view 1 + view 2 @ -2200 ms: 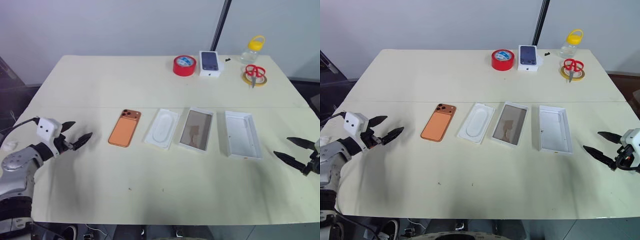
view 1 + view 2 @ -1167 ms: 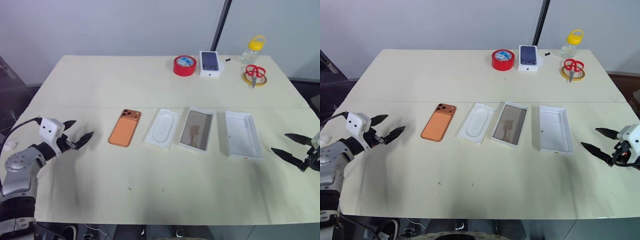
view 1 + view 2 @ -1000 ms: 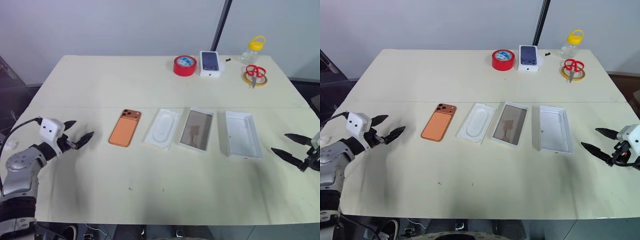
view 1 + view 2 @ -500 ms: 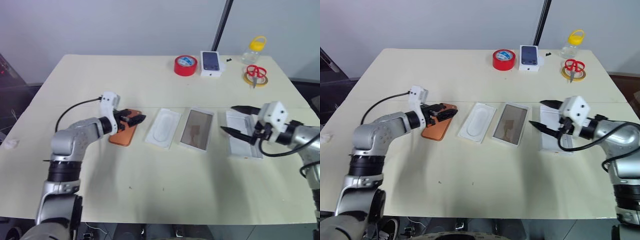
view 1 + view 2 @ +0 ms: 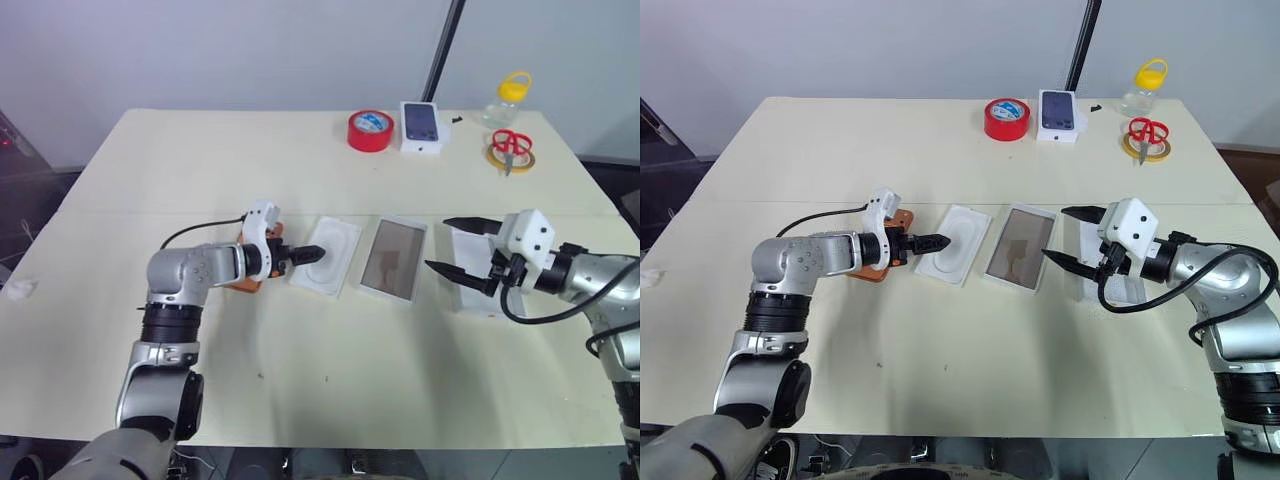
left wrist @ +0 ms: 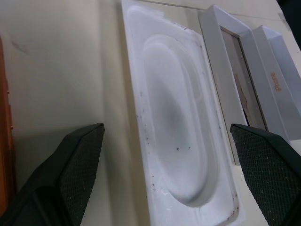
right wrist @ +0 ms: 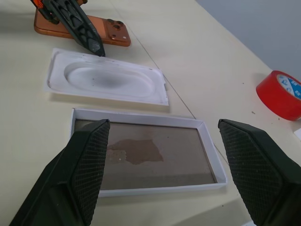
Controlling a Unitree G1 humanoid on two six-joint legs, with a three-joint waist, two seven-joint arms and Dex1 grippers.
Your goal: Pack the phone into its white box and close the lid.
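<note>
Two end effectors — left (image 5: 305, 254), right (image 5: 456, 246) — gape empty; box lettering unreadable.

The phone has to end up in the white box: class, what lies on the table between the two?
The thin white insert lies flat between the phone and the white box. It is low, so the phone could probably be carried over it. Nothing else visible stands between them.

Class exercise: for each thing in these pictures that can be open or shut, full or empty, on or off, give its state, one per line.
the white box: open, empty, brownish floor bare.
the lid: off, lying inside-up beside the box.
white insert: out of the box, recess empty.
the phone: on the table, back up, unpacked.
left gripper: open, holding nothing.
right gripper: open, holding nothing.
</note>
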